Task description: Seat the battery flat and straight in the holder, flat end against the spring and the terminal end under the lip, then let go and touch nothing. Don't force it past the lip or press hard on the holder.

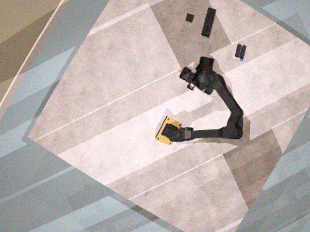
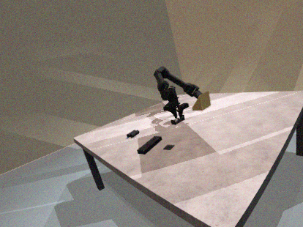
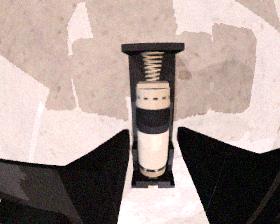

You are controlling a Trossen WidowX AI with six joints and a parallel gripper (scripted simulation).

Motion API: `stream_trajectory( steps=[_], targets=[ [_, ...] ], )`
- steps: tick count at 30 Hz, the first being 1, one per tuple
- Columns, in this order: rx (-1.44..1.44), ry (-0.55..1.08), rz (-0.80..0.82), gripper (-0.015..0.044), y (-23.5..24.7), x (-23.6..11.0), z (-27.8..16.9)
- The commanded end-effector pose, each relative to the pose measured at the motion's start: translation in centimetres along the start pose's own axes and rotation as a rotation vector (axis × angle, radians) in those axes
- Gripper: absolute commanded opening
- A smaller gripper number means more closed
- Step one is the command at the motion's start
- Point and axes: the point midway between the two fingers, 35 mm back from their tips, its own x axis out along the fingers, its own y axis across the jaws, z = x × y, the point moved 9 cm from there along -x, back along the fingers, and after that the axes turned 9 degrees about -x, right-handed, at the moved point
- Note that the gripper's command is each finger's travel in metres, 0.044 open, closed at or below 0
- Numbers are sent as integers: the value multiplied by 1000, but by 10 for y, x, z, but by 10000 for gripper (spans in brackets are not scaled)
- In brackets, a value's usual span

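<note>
Battery in holder, jaws parted around it.

Battery (image 3: 153,128) lies lengthwise in the holder (image 3: 133,91), long axis running near-to-far under the gripper (image 3: 153,160); spring (image 3: 153,66) at its far end. Fingers stand partly spread, gripping nothing, either side of the holder. Judged: retreat must go straight up, touching neither.

Below me the battery (image 3: 153,128), white with a black band, lies lengthwise and straight inside the black holder (image 3: 131,97). Its far end meets the coiled spring (image 3: 153,66) under the holder's top wall; its near end sits at the holder's lower end. Holder rests flat on the desk (image 3: 50,47).
</note>
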Motion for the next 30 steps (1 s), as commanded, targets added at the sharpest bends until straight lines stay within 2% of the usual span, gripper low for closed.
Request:
stream_trajectory(
  steps=[1, 5, 7, 15, 30],
  targets=[
    [8, -7, 6, 179, 0, -5, 2],
    [8, -7, 6, 179, 0, -5, 2],
    [2, -3, 2, 231, 1, -9, 1],
    [7, -7, 9, 440, 5, -78, 0],
    [7, -7, 9, 440, 6, -79, -1]
  ],
)
